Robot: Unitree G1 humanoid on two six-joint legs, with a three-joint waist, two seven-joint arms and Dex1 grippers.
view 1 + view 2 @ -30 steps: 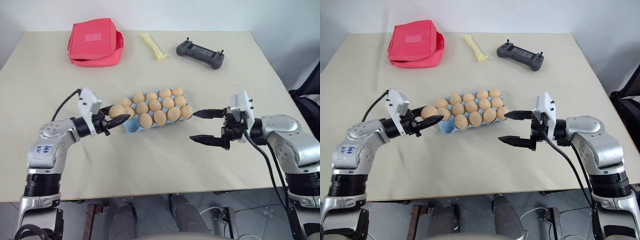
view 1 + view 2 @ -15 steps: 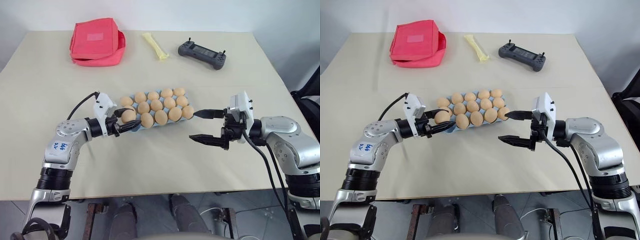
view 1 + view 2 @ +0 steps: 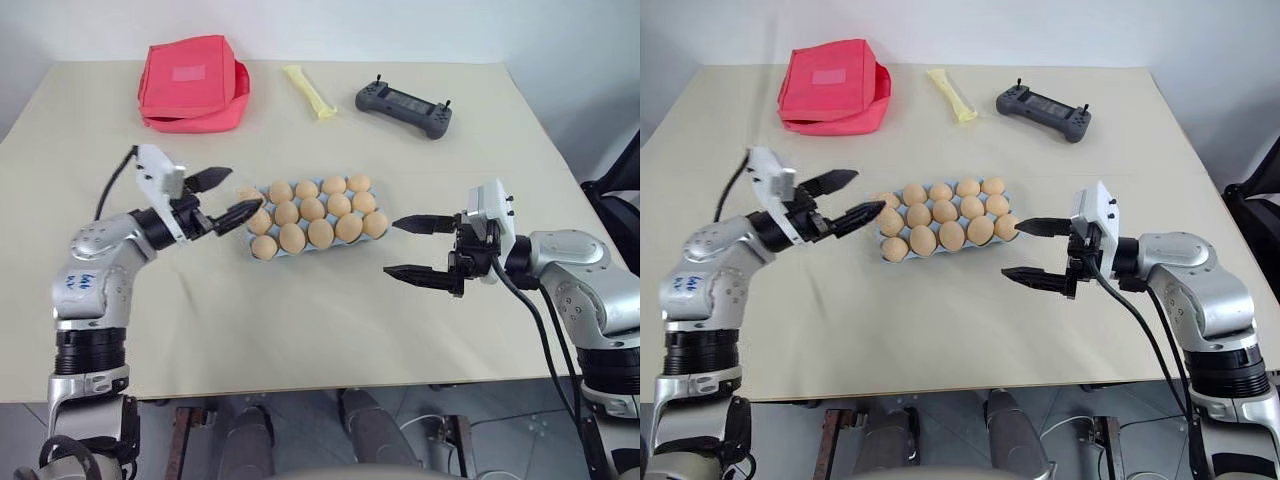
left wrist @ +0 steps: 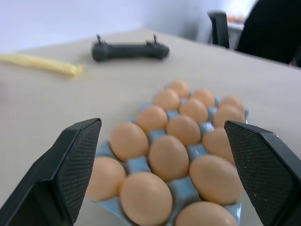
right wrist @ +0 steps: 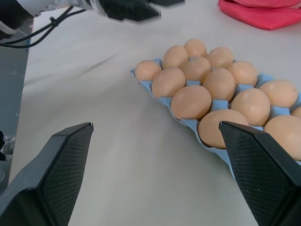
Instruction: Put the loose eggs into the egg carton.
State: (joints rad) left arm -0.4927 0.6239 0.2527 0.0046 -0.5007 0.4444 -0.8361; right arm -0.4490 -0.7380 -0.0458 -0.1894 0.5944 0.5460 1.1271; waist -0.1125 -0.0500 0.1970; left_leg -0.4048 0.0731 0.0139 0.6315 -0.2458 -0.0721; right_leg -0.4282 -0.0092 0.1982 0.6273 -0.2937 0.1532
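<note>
The light blue egg carton (image 3: 251, 246) lies mid-table, its cups filled with several tan-orange eggs (image 3: 311, 213). Every egg in view sits in a cup; loose eggs are out of view. The front-left corner cup holds an egg (image 3: 264, 246). My left gripper (image 3: 238, 192) hangs open and empty just left of the carton, raised above the table and pointing at it. In the left wrist view its fingers (image 4: 75, 160) frame the carton (image 4: 138, 165). My right gripper (image 3: 393, 246) stands open and empty just right of the carton, apart from it (image 5: 188, 123).
A red fabric pouch (image 3: 192, 82) lies at the back left. A yellow strip (image 3: 308, 92) and a black controller (image 3: 403, 106) lie at the back. A dark chair (image 3: 615, 175) stands past the table's right edge.
My left gripper carried an egg to the carton's front-left cup, opened, left it there, and drew back up and to the left. The right arm kept still.
</note>
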